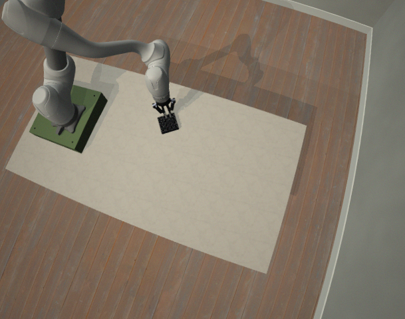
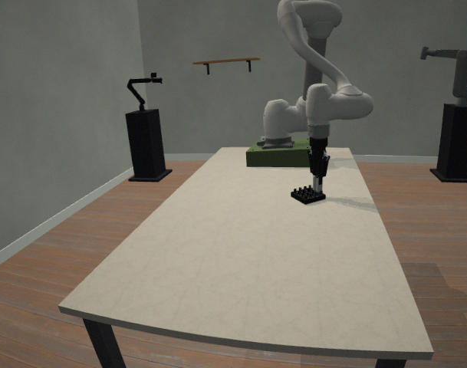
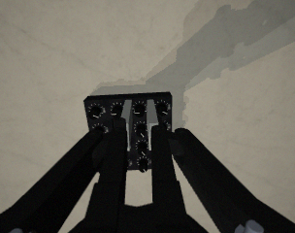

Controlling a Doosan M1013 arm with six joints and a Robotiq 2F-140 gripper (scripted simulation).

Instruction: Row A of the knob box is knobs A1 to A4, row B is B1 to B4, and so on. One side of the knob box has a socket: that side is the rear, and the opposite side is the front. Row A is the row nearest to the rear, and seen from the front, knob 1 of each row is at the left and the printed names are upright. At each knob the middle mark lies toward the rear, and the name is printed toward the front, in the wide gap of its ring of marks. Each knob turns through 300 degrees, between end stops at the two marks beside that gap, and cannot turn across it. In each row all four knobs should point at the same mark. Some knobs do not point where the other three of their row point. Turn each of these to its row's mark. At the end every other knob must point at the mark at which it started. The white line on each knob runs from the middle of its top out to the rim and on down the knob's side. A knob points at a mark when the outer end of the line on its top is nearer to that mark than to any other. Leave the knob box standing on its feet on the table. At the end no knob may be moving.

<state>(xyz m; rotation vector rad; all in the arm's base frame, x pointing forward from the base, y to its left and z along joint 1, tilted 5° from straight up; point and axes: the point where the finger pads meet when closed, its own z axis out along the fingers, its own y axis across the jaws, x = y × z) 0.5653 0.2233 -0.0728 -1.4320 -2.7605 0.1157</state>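
The black knob box stands flat on the table. Its knobs stand in rows, with white marks around them. My gripper points down at the box, its narrow fingers a little apart. In the wrist view the fingertips lie either side of a knob, third from left in the top row; I see no finger touching it. The top-left knob and top-right knob show short white lines. The fingers hide several knobs. The socket and printed names cannot be made out.
The box stands on the pale table, near one long edge. The arm's green base block is at the table's far end in the exterior view. The arm's shadow falls beside the box.
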